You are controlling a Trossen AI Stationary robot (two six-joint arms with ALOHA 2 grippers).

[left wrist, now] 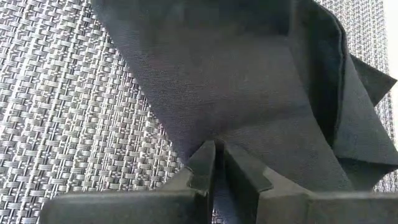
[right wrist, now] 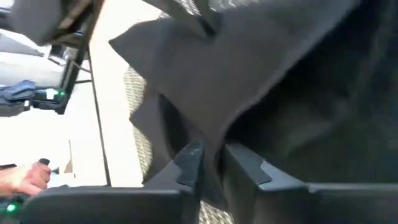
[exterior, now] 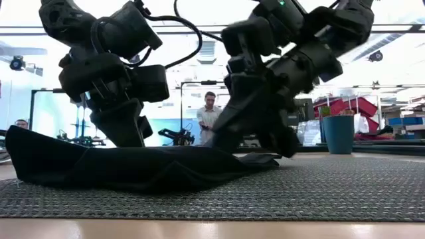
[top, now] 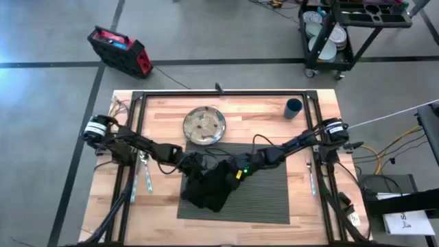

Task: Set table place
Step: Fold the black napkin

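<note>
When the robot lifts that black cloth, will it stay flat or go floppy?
Probably floppy: the black napkin lies creased and bunched on the placemat. It likely hangs limp from whichever edge the left gripper and right gripper pinch. It also looks light.

Crowded left half of the placemat, open room to its right

Both arms meet over the crumpled black napkin (top: 209, 186), blocking the left of the placemat (top: 264, 195); its right half lies bare. The plate (top: 204, 126) stands just behind the mat, the blue cup (top: 293, 108) at the bench's (top: 164, 199) far right corner.
</note>
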